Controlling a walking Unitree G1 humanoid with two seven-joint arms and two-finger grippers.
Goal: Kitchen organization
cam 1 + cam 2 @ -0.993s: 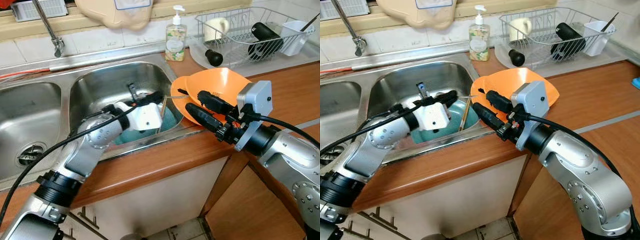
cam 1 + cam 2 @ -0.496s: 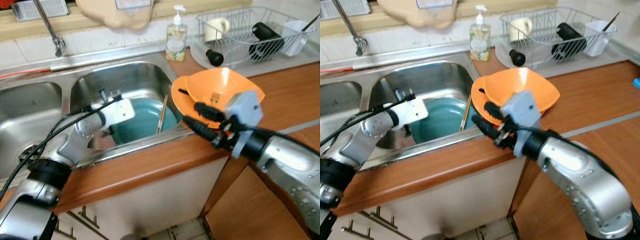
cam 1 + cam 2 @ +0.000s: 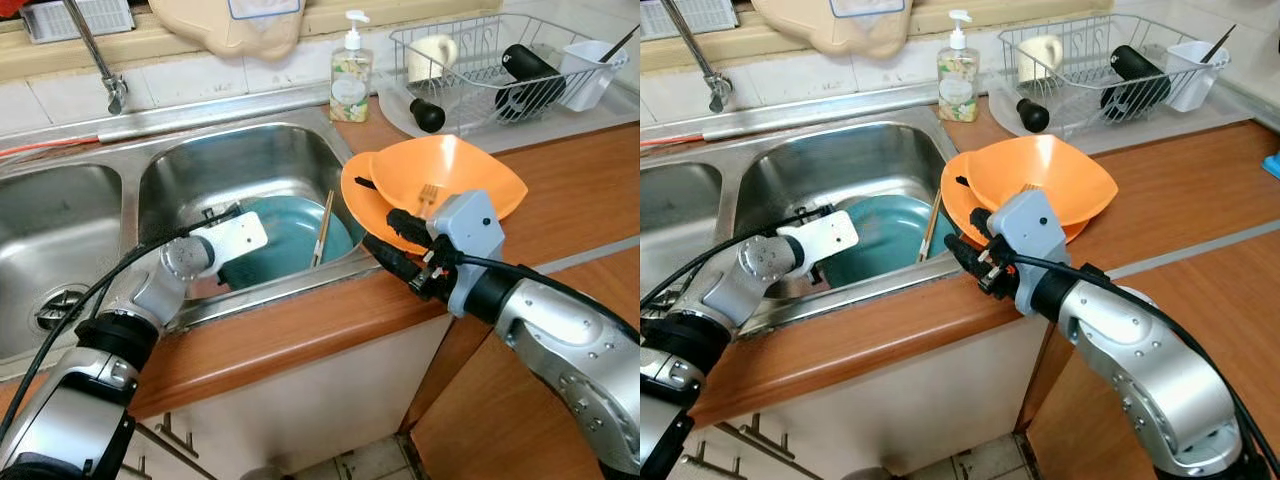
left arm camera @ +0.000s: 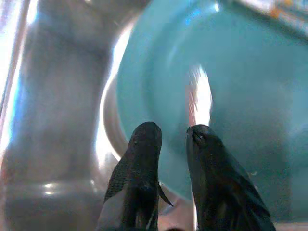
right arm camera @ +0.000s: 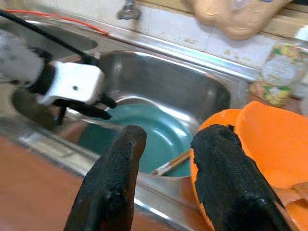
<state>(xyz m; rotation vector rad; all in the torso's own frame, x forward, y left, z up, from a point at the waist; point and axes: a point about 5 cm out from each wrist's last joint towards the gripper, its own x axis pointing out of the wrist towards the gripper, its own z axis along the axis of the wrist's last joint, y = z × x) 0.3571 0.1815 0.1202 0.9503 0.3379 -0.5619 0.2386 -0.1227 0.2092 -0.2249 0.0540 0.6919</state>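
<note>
- The left claw (image 4: pixel 166 139) hangs inside the sink basin (image 3: pixel 250 160), fingers a narrow gap apart and pinching nothing; the teal plate (image 3: pixel 295 235) lies just beyond its tips, flat on the basin floor.
- The chopsticks (image 3: pixel 324 226) lie across the plate's right side, long axis pointing from the tabletop's (image 3: pixel 590 190) front edge toward the basin's back.
- The right claw (image 5: pixel 168 144) hovers spread and empty at the basin's corner, beside the orange bowls (image 3: pixel 440 185) with a fork (image 3: pixel 428 194) in them, so it looks better placed for them.
</note>
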